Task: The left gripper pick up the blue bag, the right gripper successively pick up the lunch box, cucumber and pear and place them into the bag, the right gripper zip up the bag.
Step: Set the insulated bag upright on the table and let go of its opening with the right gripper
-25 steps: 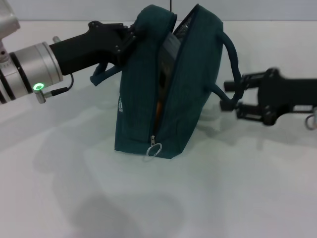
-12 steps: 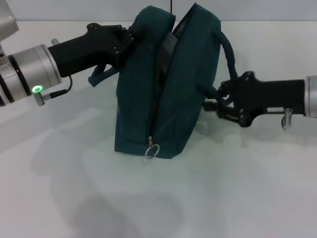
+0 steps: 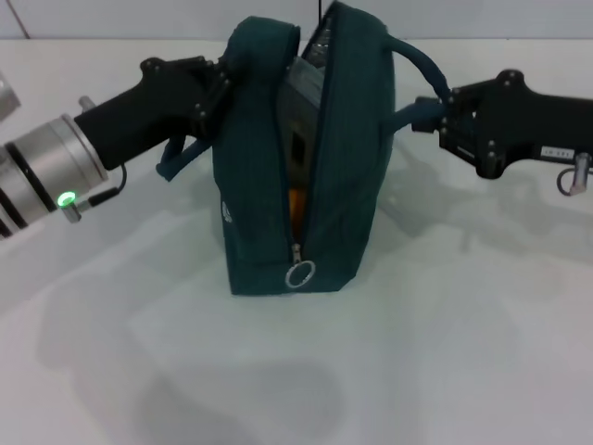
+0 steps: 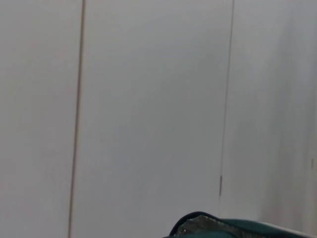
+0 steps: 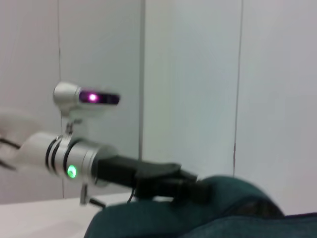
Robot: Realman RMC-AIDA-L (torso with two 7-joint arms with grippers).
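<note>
The blue bag (image 3: 301, 167) is standing mid-table, half unzipped. The left gripper (image 3: 220, 79) is pinching its top; the right gripper (image 3: 443, 119) is squeezing its strap (image 3: 422, 69). Pulling apart might tip it.

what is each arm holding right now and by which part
The left tool grips the blue bag by the top edge of its left panel. The right tool is at the bag's handle strap and appears to hold it.

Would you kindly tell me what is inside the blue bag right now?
Through the open zip of the blue fabric bag, a dark boxy item and something orange show; everything else inside is covered by the sides.
</note>
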